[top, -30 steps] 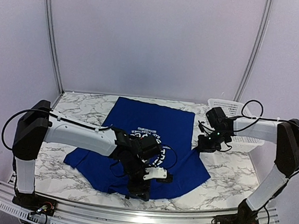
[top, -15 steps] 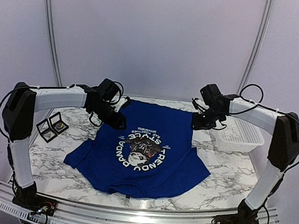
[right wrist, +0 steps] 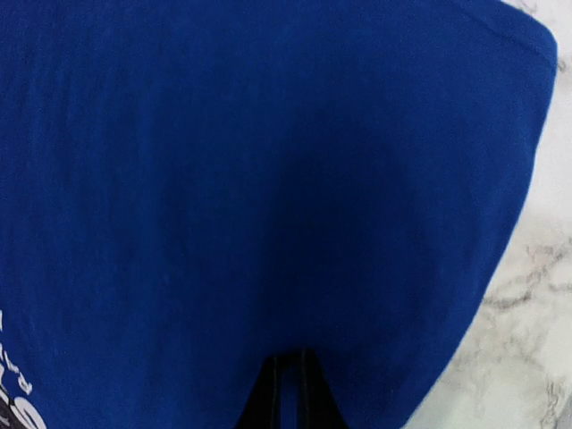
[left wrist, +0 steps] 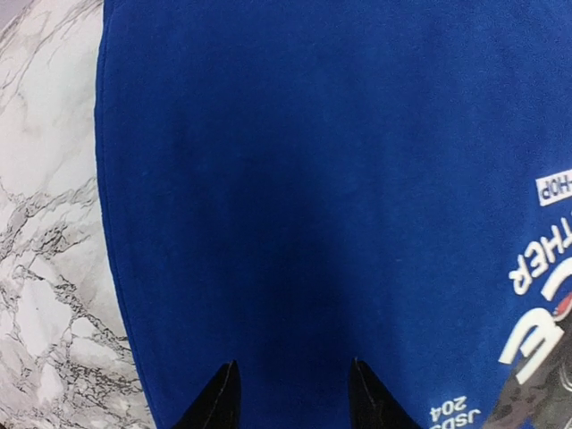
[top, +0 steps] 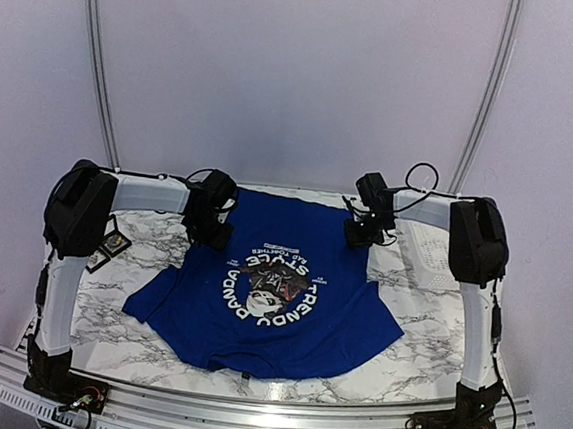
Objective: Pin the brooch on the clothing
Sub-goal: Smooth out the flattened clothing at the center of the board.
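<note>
The royal-blue T-shirt (top: 286, 220) lies flat on the marble table, with its panda graphic (top: 272, 286) ringed by white lettering. My left gripper (top: 210, 230) is open and empty, low over the shirt's left edge. In the left wrist view its gripper (left wrist: 292, 366) hangs over plain blue cloth (left wrist: 313, 179), with lettering (left wrist: 536, 295) to the right. My right gripper (top: 358, 233) is shut over the shirt's far right part. In the right wrist view its gripper (right wrist: 298, 357) points at blue cloth (right wrist: 268, 179). The gold brooch is in the small black-framed box at the left.
A small black-framed box (top: 113, 245) sits at the left, partly hidden by my left arm. A white basket (top: 425, 255) stands at the right behind my right arm. Bare marble (top: 427, 327) shows around the shirt. Marble (left wrist: 45, 268) lies left of the left gripper.
Both arms have folded in. The right gripper has moved left over the shirt and the left gripper has moved far, to the shirt's left edge. The shirt has not moved.
</note>
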